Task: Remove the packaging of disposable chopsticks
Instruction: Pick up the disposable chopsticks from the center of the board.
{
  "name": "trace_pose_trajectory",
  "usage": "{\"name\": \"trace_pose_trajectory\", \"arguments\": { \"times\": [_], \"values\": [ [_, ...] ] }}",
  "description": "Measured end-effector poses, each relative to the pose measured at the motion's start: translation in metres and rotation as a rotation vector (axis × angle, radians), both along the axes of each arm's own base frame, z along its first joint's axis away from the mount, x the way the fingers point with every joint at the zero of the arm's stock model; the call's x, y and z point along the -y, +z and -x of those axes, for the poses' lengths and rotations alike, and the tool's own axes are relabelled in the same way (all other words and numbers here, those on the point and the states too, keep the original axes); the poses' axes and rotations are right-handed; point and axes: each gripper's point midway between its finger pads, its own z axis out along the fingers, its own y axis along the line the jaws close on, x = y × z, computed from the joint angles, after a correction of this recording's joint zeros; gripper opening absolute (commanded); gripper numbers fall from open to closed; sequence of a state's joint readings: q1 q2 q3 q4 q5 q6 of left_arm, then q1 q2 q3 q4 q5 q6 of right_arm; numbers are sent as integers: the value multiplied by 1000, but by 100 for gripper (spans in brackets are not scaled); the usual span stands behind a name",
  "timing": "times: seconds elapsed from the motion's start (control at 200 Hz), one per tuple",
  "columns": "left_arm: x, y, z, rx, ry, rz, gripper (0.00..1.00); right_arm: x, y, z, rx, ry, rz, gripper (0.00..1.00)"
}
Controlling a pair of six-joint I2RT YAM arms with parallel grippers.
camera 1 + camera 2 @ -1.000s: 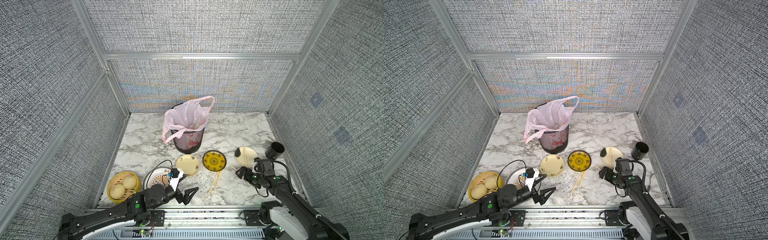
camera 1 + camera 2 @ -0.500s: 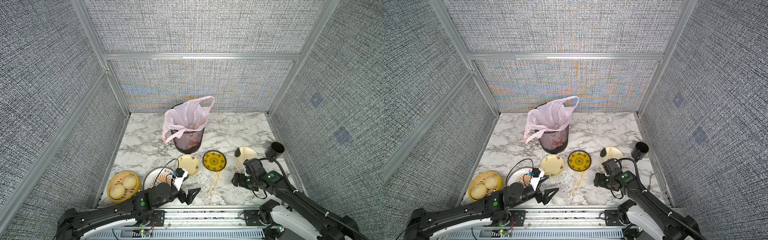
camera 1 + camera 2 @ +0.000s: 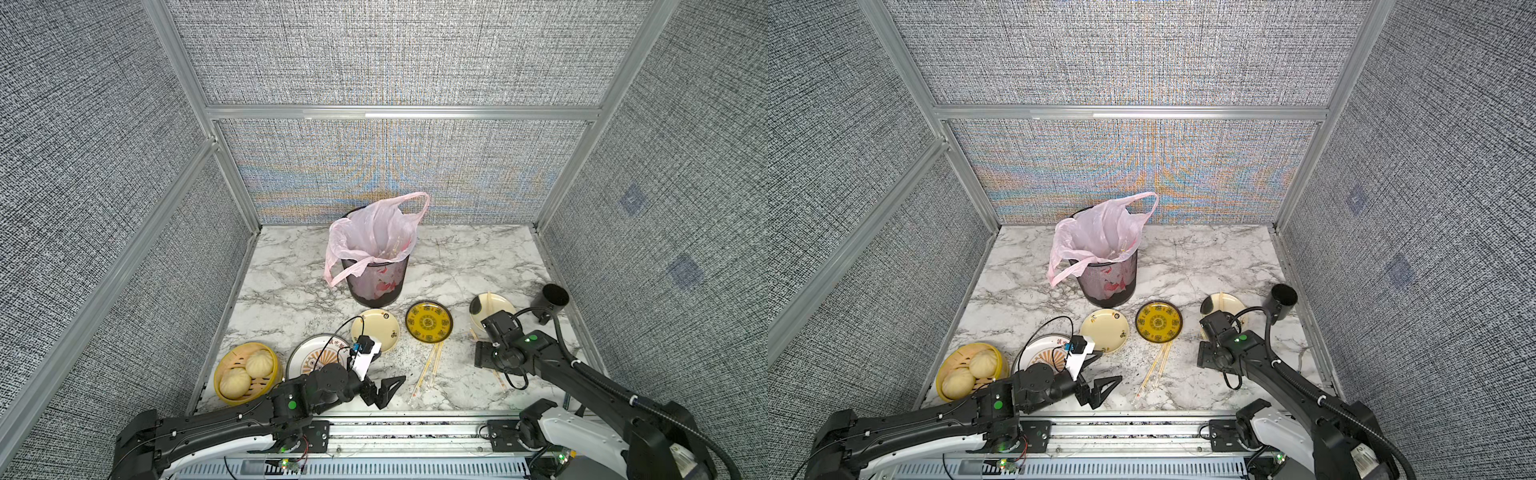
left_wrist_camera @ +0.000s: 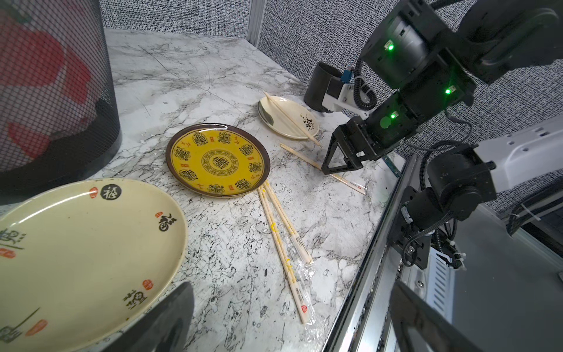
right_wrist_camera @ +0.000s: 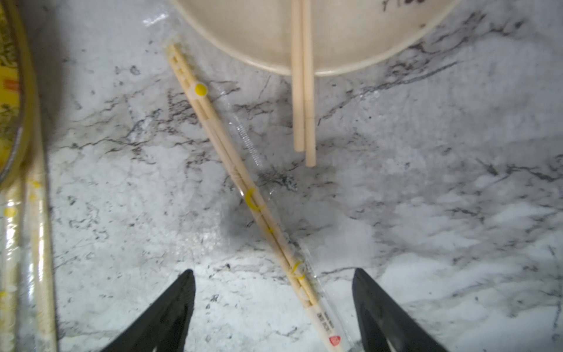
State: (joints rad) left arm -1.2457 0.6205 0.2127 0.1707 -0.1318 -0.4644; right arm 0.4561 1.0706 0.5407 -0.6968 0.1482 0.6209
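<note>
Three pairs of disposable chopsticks (image 4: 275,213) are lying sleeved in clear packaging (image 4: 304,309) on the marble table (image 3: 291,291); we are reading places off a top-view clock centred on the yellow plate (image 3: 429,321). Two sleeved pairs (image 3: 430,370) are lying side by side at 6 o'clock, their far ends reaching that plate's rim. The third sleeved pair (image 5: 253,198) is lying at about 4 o'clock, slanting, with small red print showing at one end of its sleeve. The right gripper (image 5: 273,270) is hovering low over this pair, pointing down, its jaws standing apart and straddling the pair without pinching it; in the wrist view we are seeing marble on both sides of the sleeve between the black fingers (image 5: 170,307). Whether the tips are touching the table, we cannot tell. A bare pair (image 5: 301,91) is resting across the cream plate (image 3: 503,305) at 3 o'clock, one end overhanging the rim. The left gripper (image 3: 384,395) is hanging at 7 o'clock near the table's front edge, jaws spread wide and holding nothing, aimed toward the two sleeved pairs. We are also noting a lettered cream plate (image 3: 375,330) at 9 o'clock, a mesh bin (image 3: 376,286) lined with a pink bag (image 3: 374,232) at 10 o'clock, a black cup (image 3: 555,297) farther out at 3 o'clock, and a steamer basket (image 3: 218,378) with buns (image 3: 259,361) at 8 o'clock.
</note>
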Motion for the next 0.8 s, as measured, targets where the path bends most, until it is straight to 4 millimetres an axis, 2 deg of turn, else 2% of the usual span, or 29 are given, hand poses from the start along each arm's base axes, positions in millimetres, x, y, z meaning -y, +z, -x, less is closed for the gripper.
{"name": "trace_pose_trajectory", "arguments": {
  "times": [0.475,0.626,0.801],
  "values": [
    [0,7,-1,10,4,25,100,-9,-21,3,-123,41,28,66],
    [-1,9,-1,14,7,35,100,-18,-21,4,-119,83,27,50],
    [-2,9,-2,16,16,32,100,-33,-21,7,-104,135,32,43]
  ]
}}
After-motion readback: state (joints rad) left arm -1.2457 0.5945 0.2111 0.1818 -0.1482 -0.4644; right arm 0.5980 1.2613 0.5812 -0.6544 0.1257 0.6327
